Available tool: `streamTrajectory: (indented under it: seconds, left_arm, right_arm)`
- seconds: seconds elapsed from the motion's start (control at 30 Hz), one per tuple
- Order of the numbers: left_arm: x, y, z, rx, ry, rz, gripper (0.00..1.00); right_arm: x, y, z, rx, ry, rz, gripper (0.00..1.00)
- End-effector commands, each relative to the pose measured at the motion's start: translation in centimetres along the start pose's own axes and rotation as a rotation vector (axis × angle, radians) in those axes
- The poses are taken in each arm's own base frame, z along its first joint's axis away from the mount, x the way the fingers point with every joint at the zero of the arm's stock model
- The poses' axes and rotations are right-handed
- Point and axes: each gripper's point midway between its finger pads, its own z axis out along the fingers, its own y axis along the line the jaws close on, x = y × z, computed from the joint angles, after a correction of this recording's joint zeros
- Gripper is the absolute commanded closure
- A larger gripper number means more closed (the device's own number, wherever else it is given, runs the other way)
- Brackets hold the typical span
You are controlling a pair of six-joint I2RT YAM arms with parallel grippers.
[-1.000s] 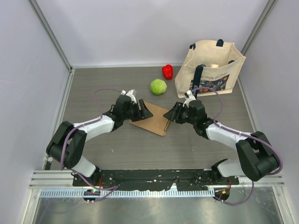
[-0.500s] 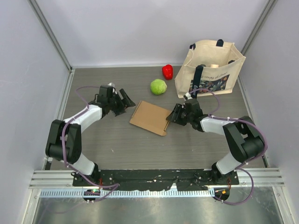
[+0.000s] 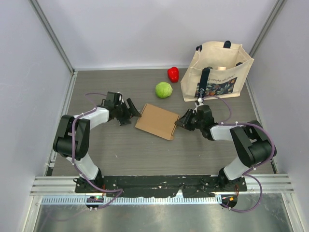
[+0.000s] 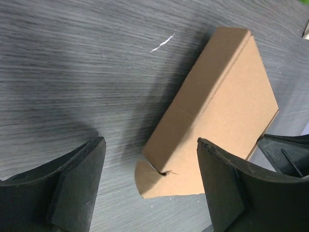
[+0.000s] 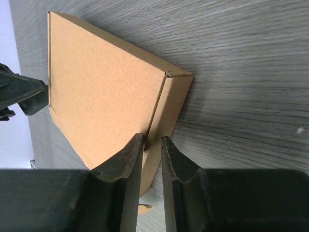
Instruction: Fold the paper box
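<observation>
Paper box (image 3: 155,121) betw. low arms: L gripper (image 3: 131,115) agape, R gripper (image 3: 179,122) near-closed, grip unclear.

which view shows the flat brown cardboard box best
Top external: nearly the whole brown corrugated cardboard box shows, closed and flat. Left wrist shows one side wall and a tab; right wrist's fingers hide its near edge.

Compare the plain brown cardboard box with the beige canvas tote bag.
The plain brown cardboard box lies flat and closed; the beige canvas tote bag stands upright, open at the top. The box is unprinted; the bag bears dark handles and a printed picture. The bag is the larger. Both rest on the grey table.
</observation>
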Motion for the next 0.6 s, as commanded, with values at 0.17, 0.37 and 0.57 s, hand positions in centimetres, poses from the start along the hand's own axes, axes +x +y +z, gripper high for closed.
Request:
streamTrajectory:
  seconds: [0.17, 0.37, 0.57]
  left_arm:
    - [1.2, -4.0, 0.0, 0.201, 0.032, 0.085, 0.21]
    - [1.7, -5.4, 0.4, 0.258, 0.044, 0.099, 0.21]
    - [1.2, -4.3, -0.1, 0.191, -0.018, 0.119, 0.21]
  right_arm:
    - [0.8, -2.2, -0.7, -0.007, 0.016, 0.030, 0.75]
    - [0.4, -3.1, -0.7, 0.016, 0.004, 0.037, 0.75]
    - [0.5, -4.3, -1.2, 0.028, 0.006, 0.072, 0.76]
